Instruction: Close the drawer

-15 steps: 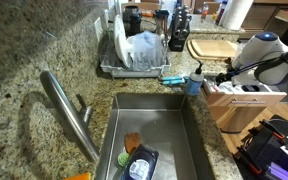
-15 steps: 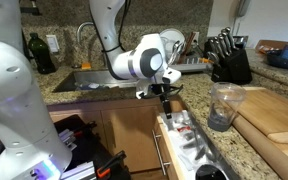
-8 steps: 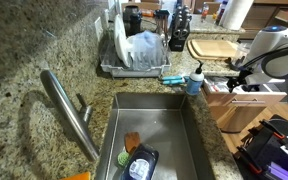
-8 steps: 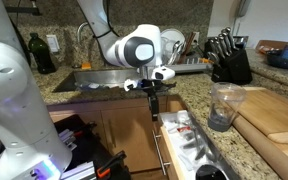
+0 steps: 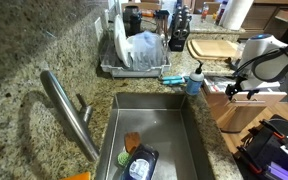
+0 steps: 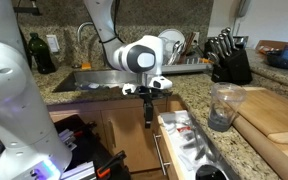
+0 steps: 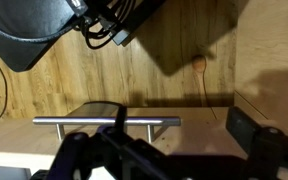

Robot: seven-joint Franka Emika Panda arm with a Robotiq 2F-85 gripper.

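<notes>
One drawer [image 6: 164, 135] stands pulled out at the lower right of an exterior view, with one steel bar handle [image 7: 106, 122] on its tan front. The single gripper [image 6: 149, 118] hangs just before that front, fingers [image 7: 76, 152] spread and empty. An off-centre push could skew and jam the drawer, or a finger could snag the handle.

In an exterior view my gripper [image 6: 149, 112] hangs below the counter edge, just left of the pulled-out drawer [image 6: 165, 143]. The sink [image 6: 96, 82] lies further left, and on the counter to the drawer's right a glass [image 6: 222, 106] stands near, a cutting board [image 6: 276, 118] further right and a knife block [image 6: 229, 62] behind. In an exterior view the dish rack [image 5: 109, 70] sits on the far side of the sink and the faucet [image 5: 69, 112] on its left, while in the wrist view the drawer's handle [image 7: 104, 122] lies crosswise just beyond my 2 spread fingers [image 7: 81, 152].
</notes>
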